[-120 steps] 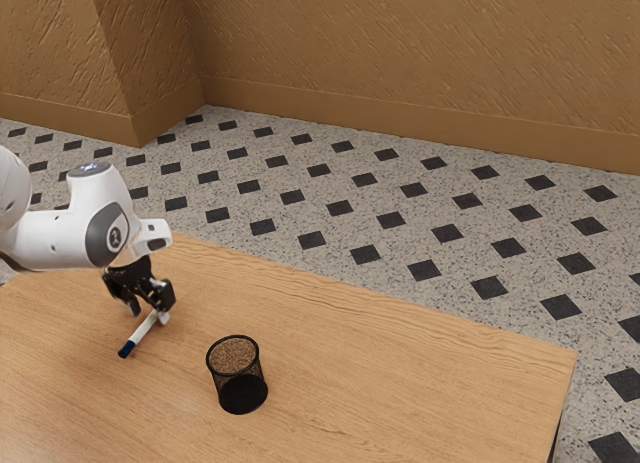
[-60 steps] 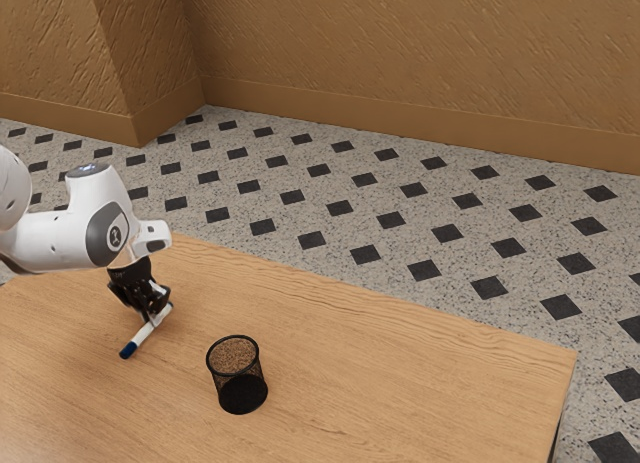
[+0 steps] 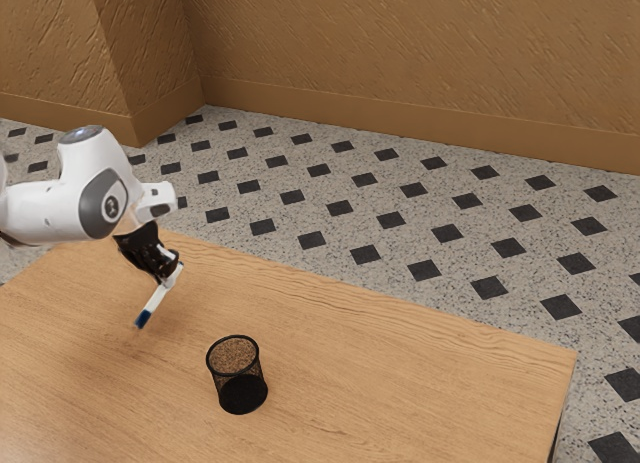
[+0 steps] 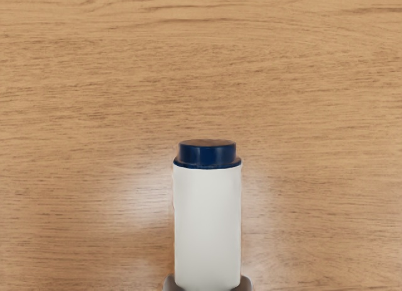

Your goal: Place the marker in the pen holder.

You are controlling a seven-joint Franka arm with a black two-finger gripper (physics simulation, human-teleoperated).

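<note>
Rising at the exterior view's left, the black gripper (image 3: 168, 271) has lifted the tilted marker (image 3: 156, 299) off the wood, its jaws pinched on the white barrel; the grasp looks made, the carry remains. Nearer, to the right, stands the mesh pen holder (image 3: 239, 384). The grained table (image 3: 400, 383) runs on right; beyond lie diamond-patterned floor (image 3: 440, 208) and tan wall (image 3: 400, 53).

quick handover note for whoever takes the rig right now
End effector: shut on the marker, near its white end.
Marker: held slanting above the table, blue end lower.
Pen holder: upright on the table, towards the exterior view's right from the marker.
Done: marker grasped and raised.
Left: carry it over the holder, probably steepen it, lower it in, release.
</note>
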